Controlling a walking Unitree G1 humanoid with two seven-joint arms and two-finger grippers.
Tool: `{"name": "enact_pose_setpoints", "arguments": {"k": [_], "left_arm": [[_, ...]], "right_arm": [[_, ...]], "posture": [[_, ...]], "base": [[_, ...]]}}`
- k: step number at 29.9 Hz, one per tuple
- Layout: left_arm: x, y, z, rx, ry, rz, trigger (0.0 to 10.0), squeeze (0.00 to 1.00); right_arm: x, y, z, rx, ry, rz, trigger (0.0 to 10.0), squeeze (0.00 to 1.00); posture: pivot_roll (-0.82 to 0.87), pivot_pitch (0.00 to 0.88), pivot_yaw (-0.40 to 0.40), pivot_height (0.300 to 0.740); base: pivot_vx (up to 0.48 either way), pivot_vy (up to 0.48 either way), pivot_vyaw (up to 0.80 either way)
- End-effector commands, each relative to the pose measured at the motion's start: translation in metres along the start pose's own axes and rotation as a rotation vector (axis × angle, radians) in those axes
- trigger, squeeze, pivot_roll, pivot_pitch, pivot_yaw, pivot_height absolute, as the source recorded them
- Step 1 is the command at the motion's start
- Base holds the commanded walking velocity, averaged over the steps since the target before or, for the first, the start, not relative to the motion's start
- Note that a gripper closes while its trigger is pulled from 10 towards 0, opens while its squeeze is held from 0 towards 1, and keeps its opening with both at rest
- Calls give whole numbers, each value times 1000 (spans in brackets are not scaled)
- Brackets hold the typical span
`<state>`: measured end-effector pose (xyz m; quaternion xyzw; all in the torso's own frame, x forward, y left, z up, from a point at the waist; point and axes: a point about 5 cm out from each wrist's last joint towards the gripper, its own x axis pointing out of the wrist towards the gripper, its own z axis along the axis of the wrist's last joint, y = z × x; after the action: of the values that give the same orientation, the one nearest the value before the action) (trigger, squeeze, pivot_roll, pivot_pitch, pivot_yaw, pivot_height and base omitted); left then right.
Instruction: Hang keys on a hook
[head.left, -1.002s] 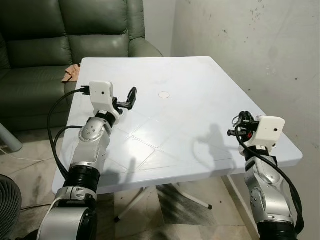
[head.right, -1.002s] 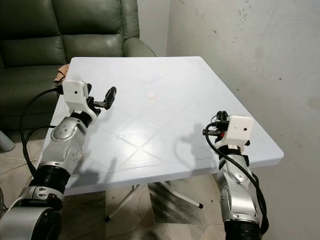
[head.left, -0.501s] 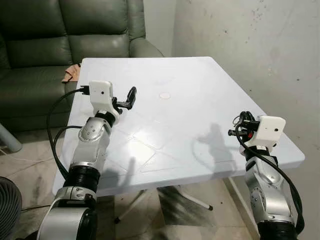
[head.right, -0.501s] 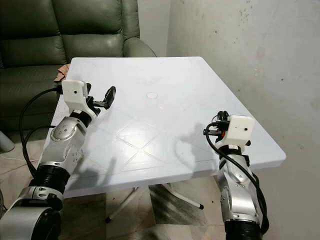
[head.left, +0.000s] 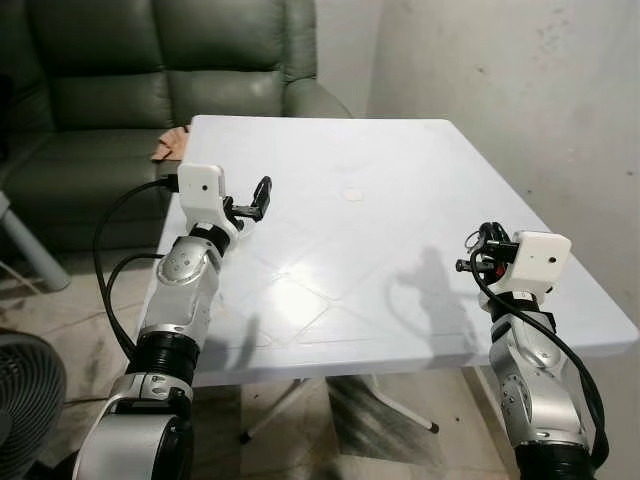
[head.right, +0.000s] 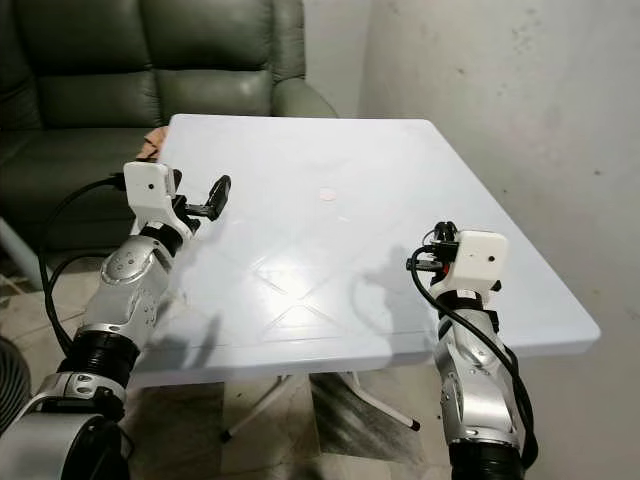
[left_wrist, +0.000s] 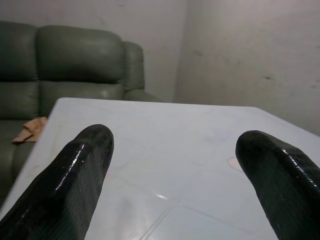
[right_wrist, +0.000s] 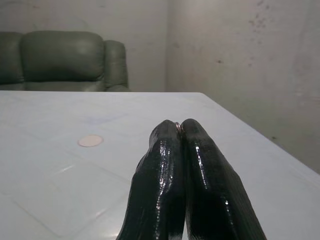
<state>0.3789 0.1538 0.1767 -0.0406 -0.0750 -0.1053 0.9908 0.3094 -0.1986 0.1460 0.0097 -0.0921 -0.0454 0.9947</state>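
white table (head.left: 400, 170) | green sofa (head.left: 150, 90) behind | fan (head.left: 25, 400) on floor

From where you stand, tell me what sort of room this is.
Probably a living room in a home: a dark green leather sofa stands behind a white plastic table, beside a bare, stained plaster wall, with a floor fan nearby.

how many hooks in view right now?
0. The white table, grey wall and green sofa show none. The right tool pinches a thin metal ring at its tips; a hook may lie outside the frames.
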Motion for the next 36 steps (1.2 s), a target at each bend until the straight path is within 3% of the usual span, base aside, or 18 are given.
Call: {"name": "enact_pose_setpoints", "arguments": {"k": [1, 8, 36], "left_arm": [[3, -1, 3, 0, 4, 2, 10000, 0], [3, 0, 2, 1, 9, 6, 10000, 0], [4, -3, 4, 3, -12, -5, 10000, 0]], "right_arm": [[2, -1, 4, 8, -14, -3, 10000, 0], [1, -2, 2, 23, 4, -8, 10000, 0], [5, 3, 1, 18, 13, 17, 10000, 0]], "posture": [[-12, 0, -2, 740], [-13, 0, -1, 740], [-5, 0, -6, 740]], "base": [[0, 472, 0], [0, 470, -319], [0, 0, -730]]}}
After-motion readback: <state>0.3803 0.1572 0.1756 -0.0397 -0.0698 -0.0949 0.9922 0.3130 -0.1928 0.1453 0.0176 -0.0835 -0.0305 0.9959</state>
